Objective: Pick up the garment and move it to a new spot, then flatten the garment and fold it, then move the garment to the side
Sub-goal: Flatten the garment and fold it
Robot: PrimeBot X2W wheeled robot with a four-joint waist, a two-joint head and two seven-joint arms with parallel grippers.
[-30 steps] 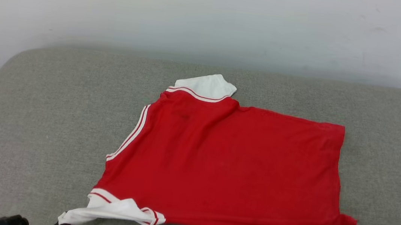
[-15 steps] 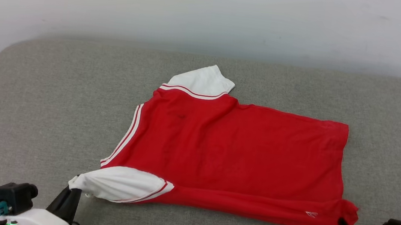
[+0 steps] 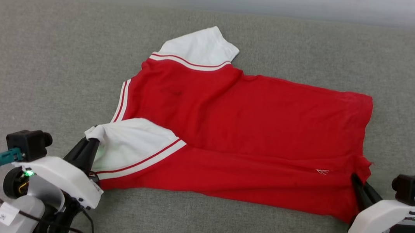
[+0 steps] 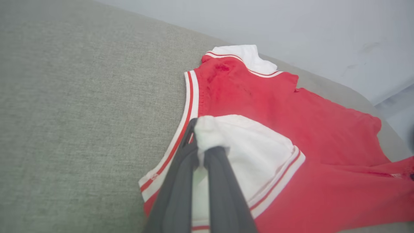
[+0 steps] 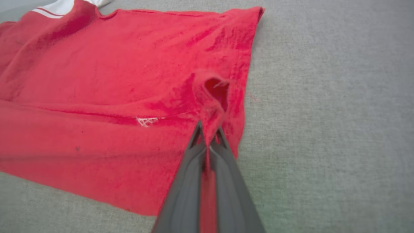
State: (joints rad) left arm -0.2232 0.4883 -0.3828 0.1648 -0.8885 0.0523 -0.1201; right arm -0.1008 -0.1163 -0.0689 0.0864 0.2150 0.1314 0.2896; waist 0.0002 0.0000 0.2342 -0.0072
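Grey cushion (image 3: 42,54) wide round garment (image 3: 250,117), left jaws clamped on sleeve (image 3: 134,139), right jaws on hem (image 3: 361,171)

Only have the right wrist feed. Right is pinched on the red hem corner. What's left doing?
Observer: The left gripper is shut on the garment, pinching the end of a white sleeve.
Operator: Sleeve out to the side or on the shirt?
Observer: On the shirt. In the head view it lies folded inward over the red body.
Operator: What's along the shirt's left edge?
Observer: Striped trim, red and white, runs along that edge just beyond the held sleeve.
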